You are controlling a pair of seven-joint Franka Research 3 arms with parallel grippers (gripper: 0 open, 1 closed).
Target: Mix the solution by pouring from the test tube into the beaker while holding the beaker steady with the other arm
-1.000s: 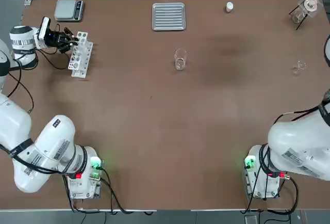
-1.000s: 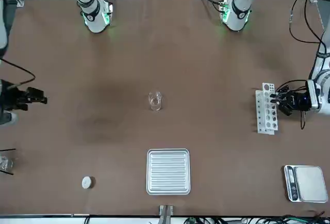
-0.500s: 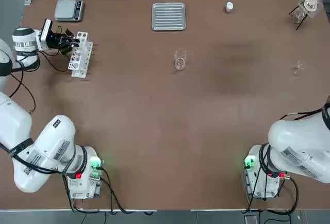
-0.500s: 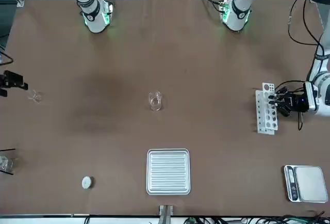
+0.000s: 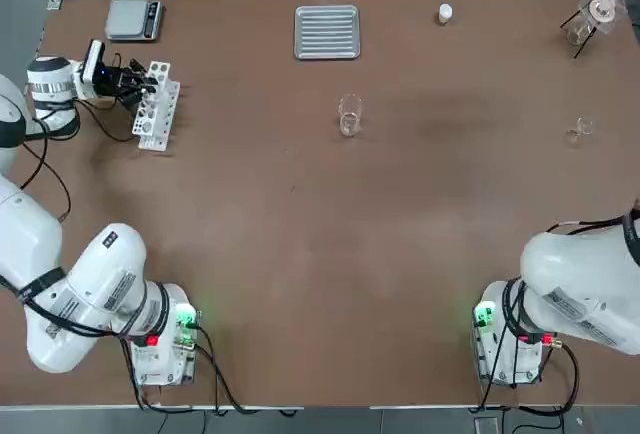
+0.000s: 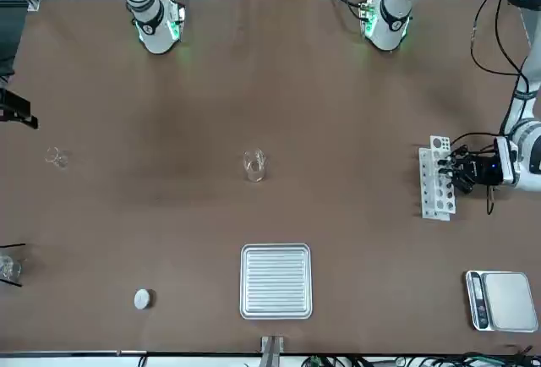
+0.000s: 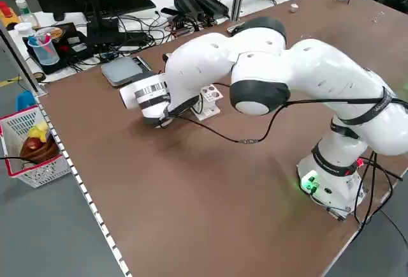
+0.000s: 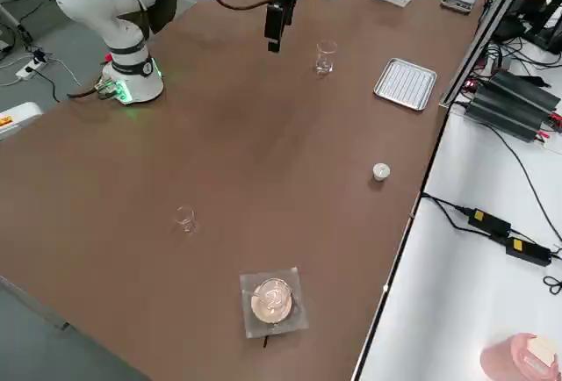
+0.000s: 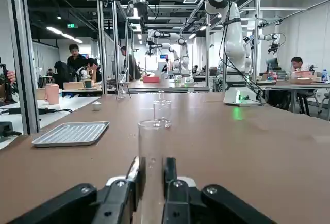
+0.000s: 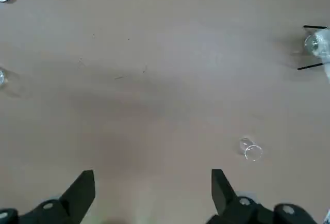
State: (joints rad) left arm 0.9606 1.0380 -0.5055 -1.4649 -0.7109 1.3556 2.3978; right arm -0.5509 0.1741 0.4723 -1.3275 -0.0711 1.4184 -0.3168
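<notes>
The beaker (image 5: 349, 116) stands upright near the table's middle, also seen as the beaker (image 6: 254, 165) and far off as the beaker (image 9: 162, 113). At the table's left edge my left gripper (image 5: 128, 81) reaches sideways to the white test tube rack (image 5: 156, 106). In its wrist view the left gripper (image 9: 151, 175) is shut on a clear test tube (image 9: 150, 146) that stands upright between the fingers. My right gripper (image 10: 152, 198) hangs open and empty high over the table's right side, far from the beaker; it shows as the right gripper (image 8: 275, 25).
A ribbed metal tray (image 5: 327, 31) lies at the far edge behind the beaker. A scale (image 5: 134, 19) sits beyond the rack. On the right are a white cap (image 5: 445, 14), a tiny glass piece (image 5: 581, 131) and a flask on a stand (image 5: 590, 14).
My right gripper has swung out towards the table's right edge and risen, uncovering the tiny glass piece in the front view. The left gripper stays at the rack, barely shifted.
</notes>
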